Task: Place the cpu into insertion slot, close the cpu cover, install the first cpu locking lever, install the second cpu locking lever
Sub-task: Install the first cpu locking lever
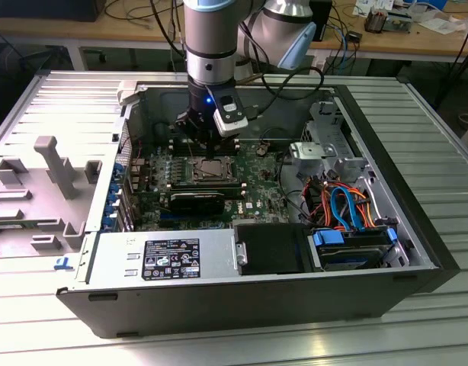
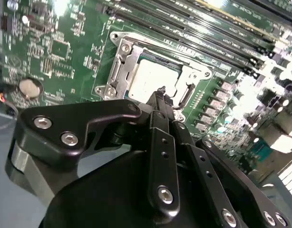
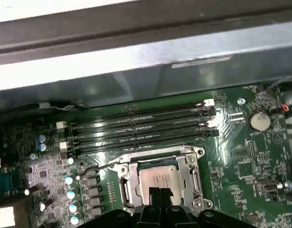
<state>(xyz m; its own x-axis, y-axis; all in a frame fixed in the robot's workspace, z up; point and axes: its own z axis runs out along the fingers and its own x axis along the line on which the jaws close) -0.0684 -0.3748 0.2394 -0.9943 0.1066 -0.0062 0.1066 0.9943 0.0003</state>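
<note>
One cpu (image 3: 158,179) inside one cpu cover (image 3: 191,173), four memory slots (image 3: 141,126) alongside, one gripper (image 2: 161,91) overhead, fingers together

No wording can be read anywhere in the open computer case. A black-and-white label (image 1: 171,259) sits on the top face of the grey power supply (image 1: 120,263) in the exterior view, its rows of print and symbols too fine to make out. In the first wrist view, faint lines of engraved print cross the metal top of the cpu (image 3: 158,179), and tiny white markings dot the green motherboard (image 3: 246,156). None of these is legible.
</note>
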